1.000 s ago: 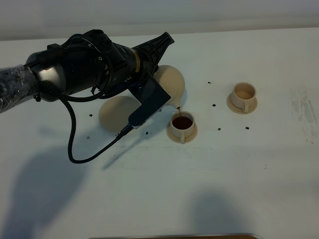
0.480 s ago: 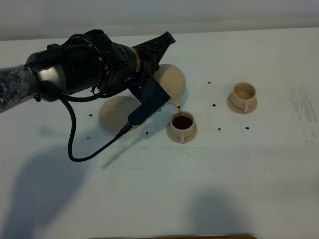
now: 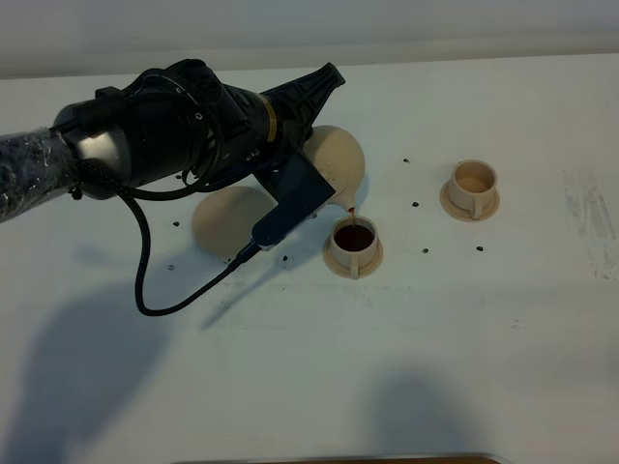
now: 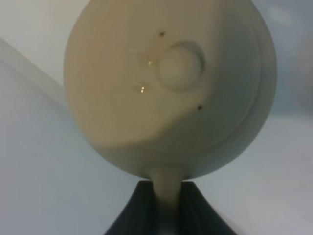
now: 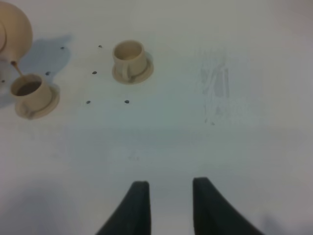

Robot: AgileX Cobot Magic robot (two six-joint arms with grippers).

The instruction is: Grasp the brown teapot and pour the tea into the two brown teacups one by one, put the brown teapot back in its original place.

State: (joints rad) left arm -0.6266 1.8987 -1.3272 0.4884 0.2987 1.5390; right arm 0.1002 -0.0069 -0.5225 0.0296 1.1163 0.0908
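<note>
Left claw (image 4: 167, 190) clenched on the teapot's (image 3: 338, 159) loop handle. The pot hangs tilted, spout above the near cup (image 3: 354, 242), with a thin dark stream running into it. The wide saucer (image 3: 227, 217) lies at the pot's 8 o'clock. The second cup (image 3: 473, 184) stands well apart at 3 o'clock. Right claw (image 5: 170, 188) released, empty. The desk (image 3: 435, 338) has its far edge near at 12 o'clock and open room toward 6.
</note>
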